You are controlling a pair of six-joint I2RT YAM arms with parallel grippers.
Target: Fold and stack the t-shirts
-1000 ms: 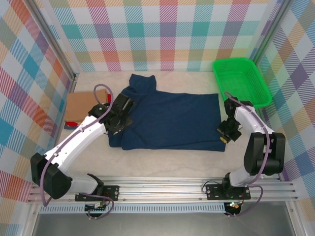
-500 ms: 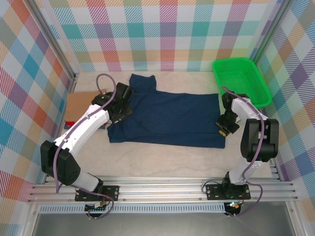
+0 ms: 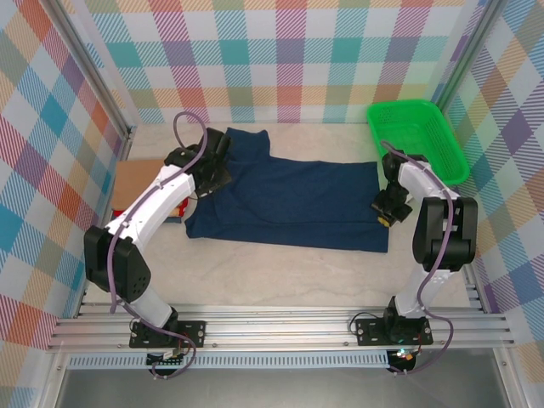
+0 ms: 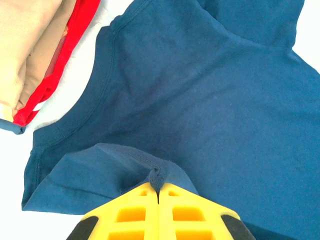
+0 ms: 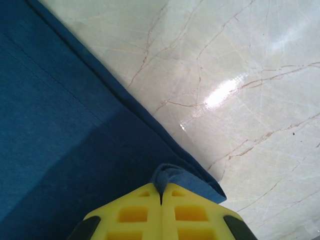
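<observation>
**Surroundings.** Plaid-patterned walls (image 3: 289, 59) enclose a pale, marble-veined worktop (image 3: 280, 272) on three sides, and an aluminium rail (image 3: 280, 327) runs along its near edge. The left arm (image 3: 157, 204) reaches diagonally over the worktop's left part. In the top view it covers part of a stack of folded shirts. The right arm (image 3: 442, 229) bends back beside the right wall.

**Containers.** A green plastic basket (image 3: 416, 140) sits in the far right corner, its perforated floor visible throughout. It lies just beyond the right arm's wrist.

**Task items.** The navy t-shirt (image 3: 289, 200) lies flat across the middle of the worktop, with its long axis running left to right. One sleeve (image 3: 246, 140) projects toward the back wall. Just beside its left end rests the stack: a tan shirt (image 4: 25, 45) on top, a red shirt (image 4: 65, 55) beneath, and a blue edge (image 4: 12, 127) at the bottom.

**Grasps.** The left jaws are closed on a pinch of ribbed edge at the navy shirt's left end. The right jaws are closed on the hem corner at its right end.
</observation>
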